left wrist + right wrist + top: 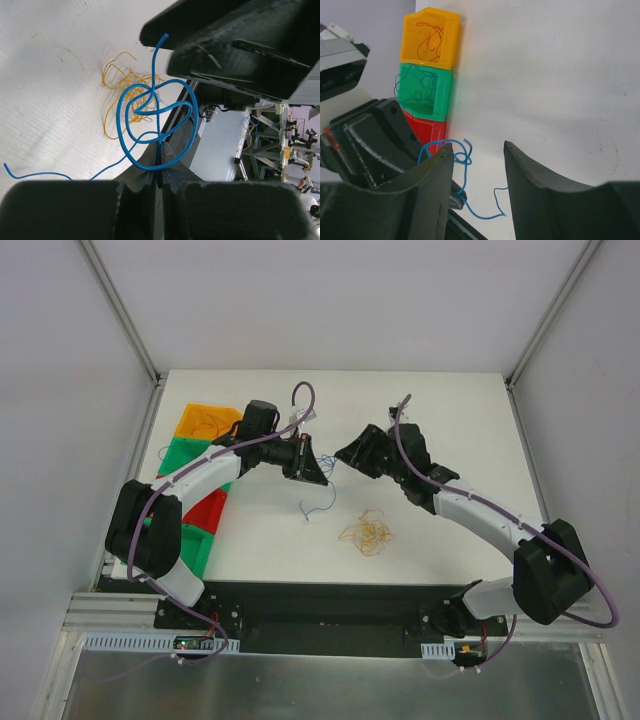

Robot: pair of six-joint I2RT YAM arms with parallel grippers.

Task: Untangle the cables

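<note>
My left gripper (322,471) is shut on a thin blue cable (318,502), which dangles from it over the table. In the left wrist view the jaws (161,150) pinch this blue cable (155,112) just below a knotted loop. My right gripper (342,453) hangs close to the right of the left one, jaws apart. In the right wrist view its fingers (440,170) stand open (476,150), and the blue cable's (465,162) loop lies by the left finger, untouched. A loose orange-tan clump of cables (367,533) lies on the table below both grippers.
Along the table's left edge stands a row of bins: orange (205,420) with orange strands, green (183,453) with blue strands, red (207,510), and another green (192,546). Thick purple arm cables (400,440) loop over both wrists.
</note>
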